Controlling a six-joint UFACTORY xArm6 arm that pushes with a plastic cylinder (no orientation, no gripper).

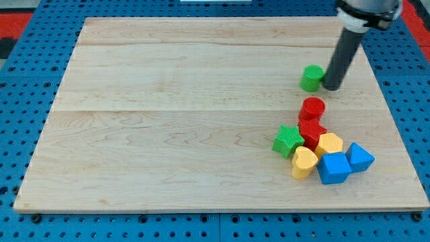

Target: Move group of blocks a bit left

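My tip [331, 86] touches the board at the view's upper right, right beside the green cylinder [311, 78], on its right side. Below them a cluster of blocks sits at the view's lower right: a red cylinder [312, 107] at its top, a red block [311, 131] under it, a green star [288, 140] on the left, a yellow hexagon-like block [330, 143], a yellow rounded block [304, 162], a blue cube [333, 167] and a blue pointed block [359, 158] on the right. The green cylinder stands apart from the cluster, above it.
The wooden board [168, 121] lies on a blue perforated table [20, 94]. The cluster lies close to the board's right and bottom edges. The rod's dark shaft [344, 50] rises toward the view's top right.
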